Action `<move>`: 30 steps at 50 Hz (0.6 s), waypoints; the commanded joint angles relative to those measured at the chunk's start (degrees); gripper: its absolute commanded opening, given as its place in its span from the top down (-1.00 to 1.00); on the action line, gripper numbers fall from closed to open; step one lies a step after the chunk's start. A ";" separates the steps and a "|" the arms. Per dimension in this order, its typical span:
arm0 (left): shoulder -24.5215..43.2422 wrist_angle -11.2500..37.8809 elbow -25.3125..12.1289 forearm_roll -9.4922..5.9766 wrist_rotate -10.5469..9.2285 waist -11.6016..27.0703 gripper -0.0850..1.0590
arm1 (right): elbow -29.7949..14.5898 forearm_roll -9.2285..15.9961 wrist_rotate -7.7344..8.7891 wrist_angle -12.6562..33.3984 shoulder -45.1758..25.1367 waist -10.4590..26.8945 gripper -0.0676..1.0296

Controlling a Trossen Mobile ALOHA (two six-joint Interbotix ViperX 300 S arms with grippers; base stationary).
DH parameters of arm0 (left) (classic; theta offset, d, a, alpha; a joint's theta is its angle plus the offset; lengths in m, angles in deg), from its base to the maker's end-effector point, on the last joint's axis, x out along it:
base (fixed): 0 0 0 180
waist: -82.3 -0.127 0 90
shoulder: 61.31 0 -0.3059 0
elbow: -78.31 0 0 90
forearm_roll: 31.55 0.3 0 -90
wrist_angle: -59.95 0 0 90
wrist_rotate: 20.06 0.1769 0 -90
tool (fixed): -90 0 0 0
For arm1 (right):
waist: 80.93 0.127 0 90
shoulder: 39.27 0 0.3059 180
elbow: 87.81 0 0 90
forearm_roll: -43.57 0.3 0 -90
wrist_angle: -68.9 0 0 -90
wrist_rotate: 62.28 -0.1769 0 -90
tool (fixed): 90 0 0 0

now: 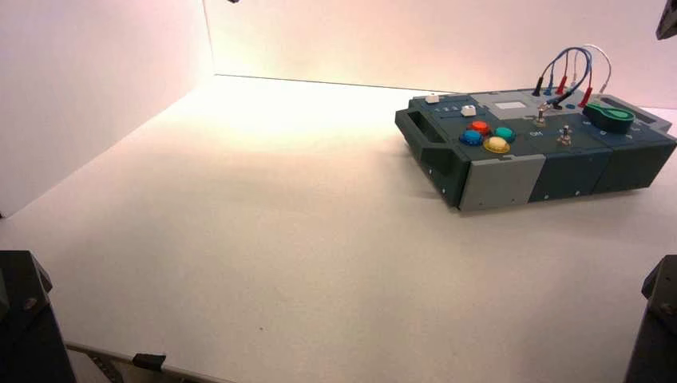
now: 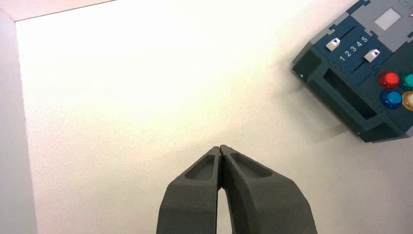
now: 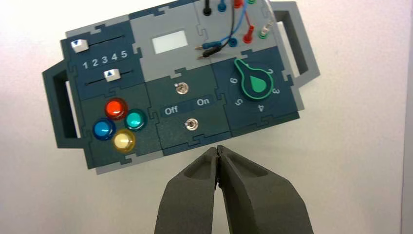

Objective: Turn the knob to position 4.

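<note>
The green teardrop knob [image 3: 254, 82] sits on the box's [image 3: 190, 136] right-hand section, ringed by the numbers 2 to 6. Its pointer tip aims toward the wire side, between the 6 and the 2; no digit shows there. The 4 is printed on the opposite side of the dial. The knob also shows in the high view [image 1: 615, 117]. My right gripper [image 3: 217, 148] is shut and empty, just off the box's front edge below the toggle switches, apart from the knob. My left gripper [image 2: 221, 148] is shut and empty over bare table, far from the box [image 2: 341, 92].
On the box are red [image 3: 116, 108], teal [image 3: 136, 119], blue [image 3: 103, 129] and yellow [image 3: 124, 141] push buttons, two white sliders [image 3: 112, 74] by a 1–5 scale, two metal toggle switches [image 3: 191, 125] by "Off On", and plugged wires [image 1: 571, 68]. Walls stand left and behind.
</note>
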 commanded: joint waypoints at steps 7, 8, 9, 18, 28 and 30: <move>0.09 -0.26 -1.32 -0.18 0.35 -0.26 0.91 | -0.70 0.09 -0.09 0.00 0.26 -1.58 0.92; 0.09 -0.26 -1.41 -0.09 0.35 -0.35 0.91 | -0.79 0.09 -0.09 0.00 0.35 -1.85 0.92; 0.09 -0.26 -1.41 -0.09 0.35 -0.35 0.91 | -0.79 0.09 -0.09 0.00 0.35 -2.02 0.92; 0.09 -0.26 -1.49 -0.18 0.35 -0.35 0.91 | -0.79 0.09 -0.09 0.00 0.44 -2.29 0.92; 0.09 -0.26 -1.58 -0.09 0.35 -0.35 0.91 | -0.79 0.09 -0.09 0.09 0.44 -2.37 0.92; 0.09 -0.26 -1.58 -0.18 0.35 -0.35 0.91 | -0.70 0.09 -0.09 0.09 0.35 -2.37 0.92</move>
